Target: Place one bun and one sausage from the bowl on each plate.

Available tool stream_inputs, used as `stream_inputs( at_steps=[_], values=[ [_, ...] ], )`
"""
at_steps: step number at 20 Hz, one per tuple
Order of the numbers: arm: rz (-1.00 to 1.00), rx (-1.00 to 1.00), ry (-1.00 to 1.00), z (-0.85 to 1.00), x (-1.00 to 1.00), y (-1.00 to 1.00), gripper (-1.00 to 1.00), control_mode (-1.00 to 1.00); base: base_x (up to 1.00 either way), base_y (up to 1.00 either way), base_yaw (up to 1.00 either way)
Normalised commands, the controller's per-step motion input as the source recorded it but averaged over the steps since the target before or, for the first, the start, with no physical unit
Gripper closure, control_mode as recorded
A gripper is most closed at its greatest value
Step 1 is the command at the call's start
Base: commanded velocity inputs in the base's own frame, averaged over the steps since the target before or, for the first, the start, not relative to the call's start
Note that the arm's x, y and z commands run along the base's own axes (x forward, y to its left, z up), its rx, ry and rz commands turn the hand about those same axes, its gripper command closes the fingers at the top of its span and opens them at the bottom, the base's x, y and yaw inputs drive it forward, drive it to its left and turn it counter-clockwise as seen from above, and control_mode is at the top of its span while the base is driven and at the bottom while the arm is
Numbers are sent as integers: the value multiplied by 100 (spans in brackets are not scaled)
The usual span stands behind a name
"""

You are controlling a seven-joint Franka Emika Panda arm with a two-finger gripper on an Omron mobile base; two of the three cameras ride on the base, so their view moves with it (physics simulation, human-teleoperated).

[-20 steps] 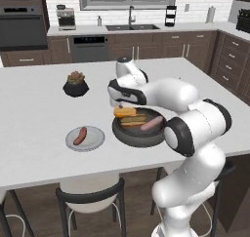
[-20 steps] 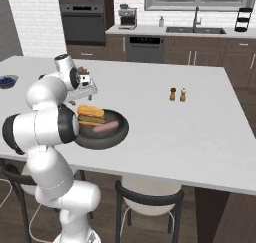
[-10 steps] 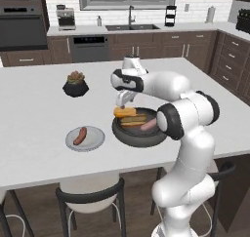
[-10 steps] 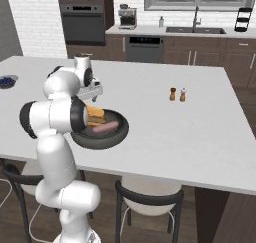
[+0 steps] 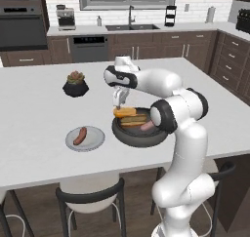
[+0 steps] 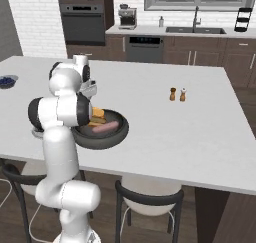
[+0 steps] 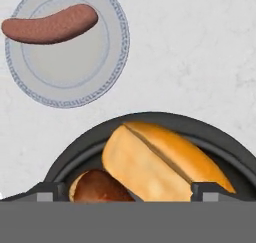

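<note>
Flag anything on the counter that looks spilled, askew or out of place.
Nothing stands out. The bowl sits flat, its buns and sausage inside it. The grey plate lies flat with one sausage on it. No spills show on the counter.

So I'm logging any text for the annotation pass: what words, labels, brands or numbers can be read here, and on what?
None: no readable text anywhere.
The grey plate has only a dotted rim pattern, not lettering.
The bowl, the buns and the sausage are unmarked.
The oven and the coffee maker are too small to show any labels.
</note>
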Motion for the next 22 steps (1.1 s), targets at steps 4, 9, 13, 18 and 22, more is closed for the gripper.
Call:
stream_inputs(
  at_steps=[4, 9, 13, 18, 22],
  values=[
    [17, -2, 2, -19, -7, 18, -100, -100, 0, 0, 0],
    [15, -5, 0, -13, -3, 2, -100, -100, 0, 0, 0],
    [14, -4, 0, -16, -8, 0, -100, -100, 0, 0, 0],
    [16, -1, 0, -18, 0, 0, -100, -100, 0, 0, 0],
    [16, 0, -3, -21, 0, -6, -100, -100, 0, 0, 0]
  ],
)
